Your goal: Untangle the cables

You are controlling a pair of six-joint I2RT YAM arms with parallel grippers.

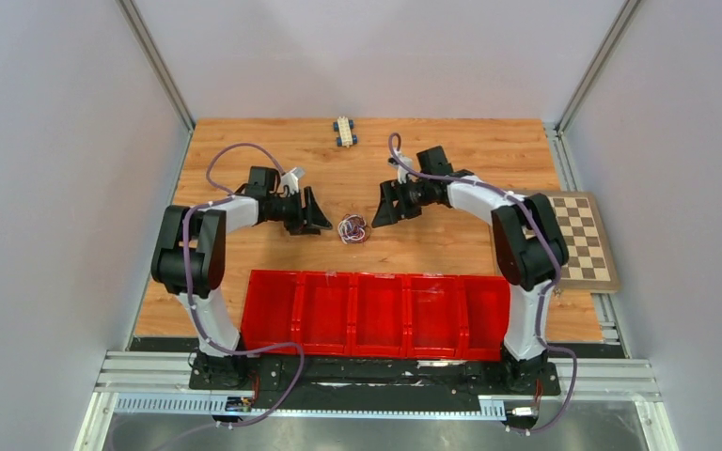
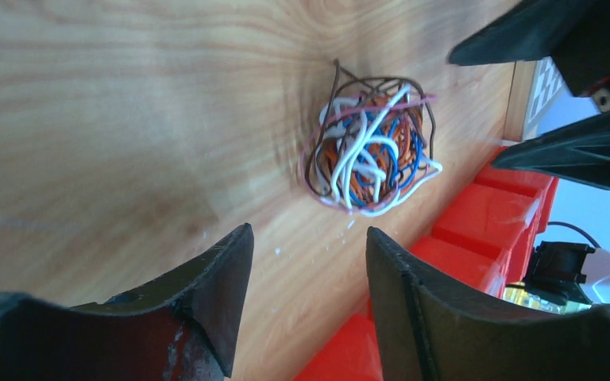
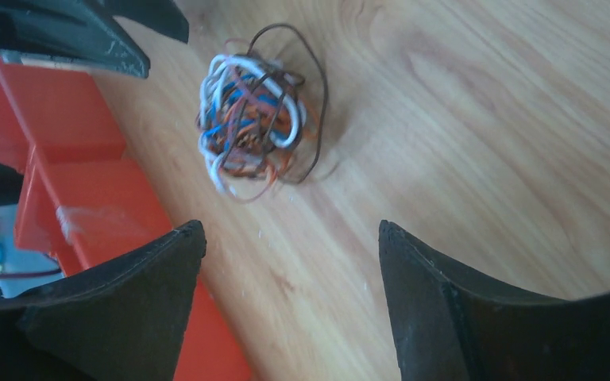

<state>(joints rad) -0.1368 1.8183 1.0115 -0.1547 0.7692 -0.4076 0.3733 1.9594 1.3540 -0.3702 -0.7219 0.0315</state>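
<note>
The cables lie as one small knot of white, blue, orange, dark brown and pinkish wires on the wooden table, between the two arms. The knot shows ahead of the jaws in the left wrist view and in the right wrist view. My left gripper is just left of the knot, open, with nothing between its fingers. My right gripper is just right of the knot, also open and empty. Neither gripper touches the cables.
A row of red bins stands along the near side, close below the knot. A small toy car sits at the far edge. A chessboard lies at the right edge of the table.
</note>
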